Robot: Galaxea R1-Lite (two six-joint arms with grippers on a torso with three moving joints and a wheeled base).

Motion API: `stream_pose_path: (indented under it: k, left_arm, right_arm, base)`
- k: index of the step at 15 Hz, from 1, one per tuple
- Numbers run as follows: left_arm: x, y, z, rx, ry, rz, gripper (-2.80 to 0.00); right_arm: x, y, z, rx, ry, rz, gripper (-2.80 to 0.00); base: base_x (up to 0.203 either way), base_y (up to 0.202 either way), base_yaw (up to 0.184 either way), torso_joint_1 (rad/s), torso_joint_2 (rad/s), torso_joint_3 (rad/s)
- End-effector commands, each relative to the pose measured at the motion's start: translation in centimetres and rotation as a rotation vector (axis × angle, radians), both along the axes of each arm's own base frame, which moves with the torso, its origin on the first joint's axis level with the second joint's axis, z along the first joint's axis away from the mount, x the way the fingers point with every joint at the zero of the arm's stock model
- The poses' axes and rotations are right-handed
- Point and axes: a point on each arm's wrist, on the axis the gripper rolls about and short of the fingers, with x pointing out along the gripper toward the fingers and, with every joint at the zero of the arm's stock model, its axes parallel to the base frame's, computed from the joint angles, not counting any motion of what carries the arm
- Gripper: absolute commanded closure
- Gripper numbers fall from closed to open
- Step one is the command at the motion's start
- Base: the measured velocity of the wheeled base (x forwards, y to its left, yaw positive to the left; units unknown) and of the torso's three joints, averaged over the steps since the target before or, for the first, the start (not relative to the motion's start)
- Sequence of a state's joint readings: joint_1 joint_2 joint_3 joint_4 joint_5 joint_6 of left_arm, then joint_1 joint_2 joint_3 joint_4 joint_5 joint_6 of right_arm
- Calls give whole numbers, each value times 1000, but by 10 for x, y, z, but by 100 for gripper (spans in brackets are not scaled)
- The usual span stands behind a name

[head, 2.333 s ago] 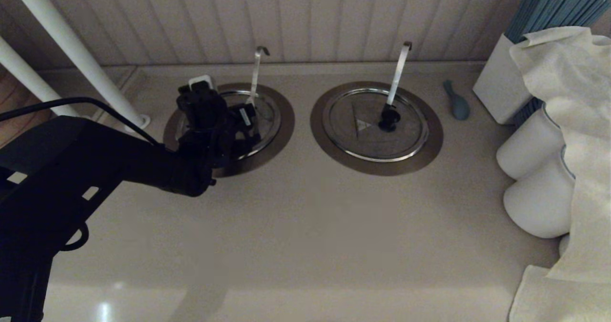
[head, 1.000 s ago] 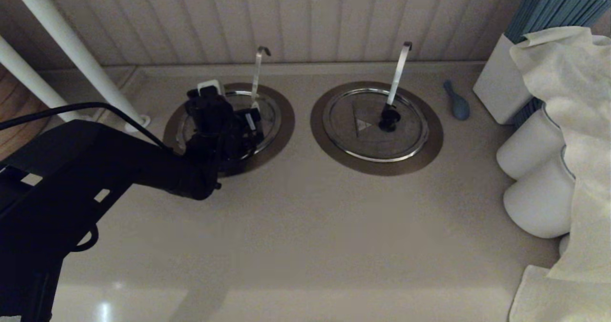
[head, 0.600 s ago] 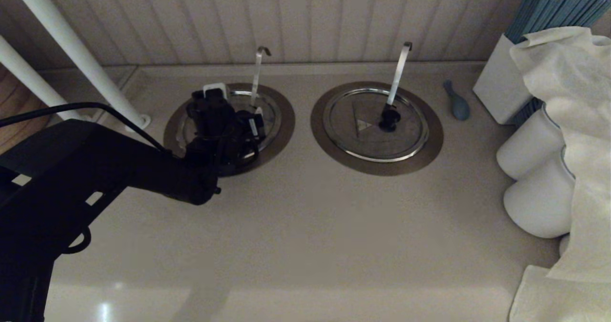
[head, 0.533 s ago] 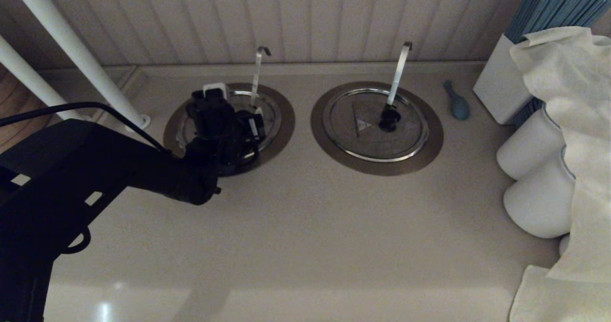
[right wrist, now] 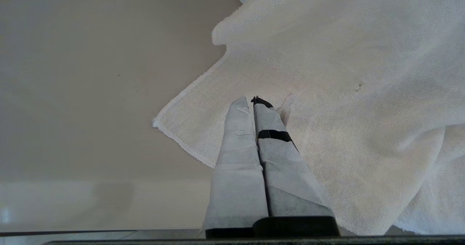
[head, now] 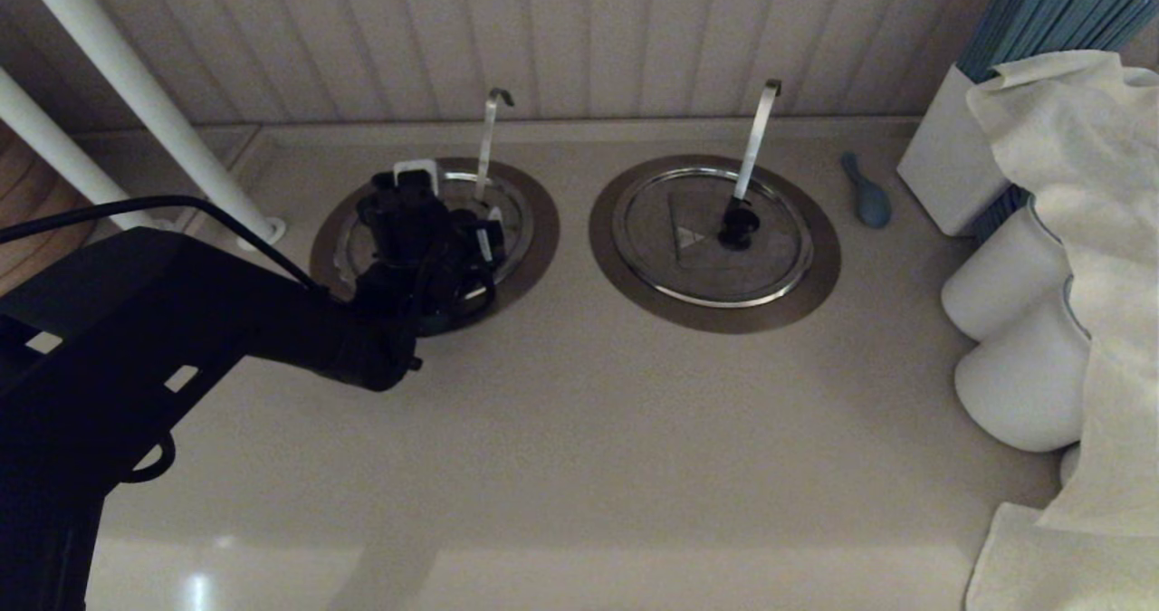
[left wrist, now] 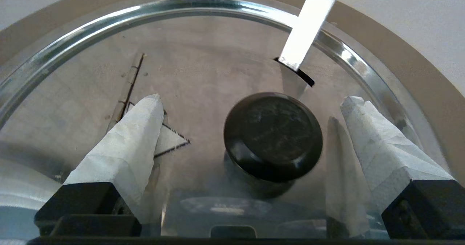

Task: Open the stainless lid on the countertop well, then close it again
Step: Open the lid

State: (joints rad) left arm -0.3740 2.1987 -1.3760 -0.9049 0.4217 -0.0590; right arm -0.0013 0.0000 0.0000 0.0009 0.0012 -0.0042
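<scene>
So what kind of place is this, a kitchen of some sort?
Probably a café or canteen serving counter. Two round steel lids sit flush in the countertop, each with a thin handle poking up, and stacked white cups under a cloth stand at the side.

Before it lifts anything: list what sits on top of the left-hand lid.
On the stainless lid: a black knob, a triangle sticker, a hinge line and the thin rod through its slot. The open left gripper straddles the knob. The well beneath is covered.
</scene>
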Motion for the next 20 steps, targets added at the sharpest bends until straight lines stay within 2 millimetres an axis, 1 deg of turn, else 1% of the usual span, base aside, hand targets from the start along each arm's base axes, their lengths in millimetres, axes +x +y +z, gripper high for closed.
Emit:
stream_pose_path:
  k: [1, 5, 14, 20]
  left_arm:
    - [2, 2, -1, -2, -3, 9, -280]
    - [2, 11, 12, -16, -37, 27, -280]
    - [3, 14, 12, -16, -35, 33, -280]
    - [6, 25, 19, -21, -53, 55, -280]
  right_arm:
    - [0, 0, 0, 0, -1, 0, 0]
    - [0, 0, 0, 0, 1, 0, 0]
    - [0, 0, 0, 0, -1, 2, 0]
    - [0, 0, 0, 0, 0, 2, 0]
  base:
    - [0, 0, 0, 0, 0, 0]
    - [0, 0, 0, 0, 0, 0]
    - [0, 0, 0, 0, 0, 0]
    - [0, 0, 0, 0, 0, 0]
